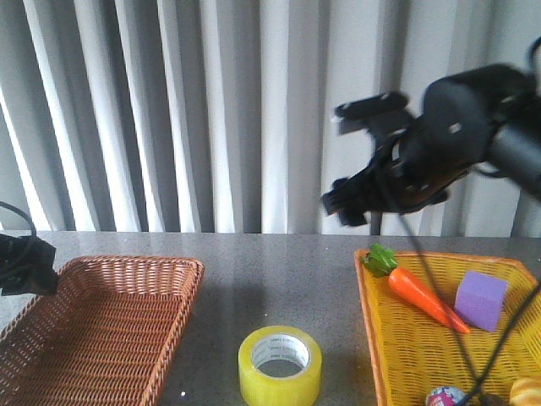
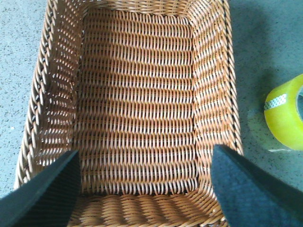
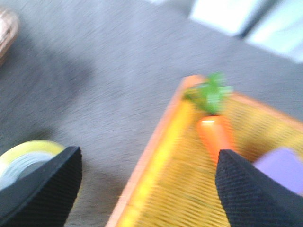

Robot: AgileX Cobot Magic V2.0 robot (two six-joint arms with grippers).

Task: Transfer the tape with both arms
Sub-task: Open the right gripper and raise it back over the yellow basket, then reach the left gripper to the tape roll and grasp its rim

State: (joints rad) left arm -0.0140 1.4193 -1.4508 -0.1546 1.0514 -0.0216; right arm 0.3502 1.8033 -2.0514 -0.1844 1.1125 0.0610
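Observation:
The yellow tape roll [image 1: 280, 364] with a white printed core stands on the grey table between the two baskets, near the front edge. It also shows at the edge of the left wrist view [image 2: 287, 113] and of the right wrist view [image 3: 26, 153], partly behind a finger. My right gripper [image 1: 355, 203] hangs high in the air above the yellow basket's left side, open and empty, blurred by motion. My left gripper [image 1: 30, 271] sits at the far left over the brown basket; the left wrist view [image 2: 144, 189] shows it open and empty.
A brown wicker basket [image 1: 182, 279] lies at the left, empty inside [image 2: 137, 94]. A yellow basket [image 1: 365, 292] at the right holds a toy carrot [image 1: 423, 298], a purple block [image 1: 480, 301] and a small colourful ball [image 1: 445, 396]. A curtain hangs behind the table.

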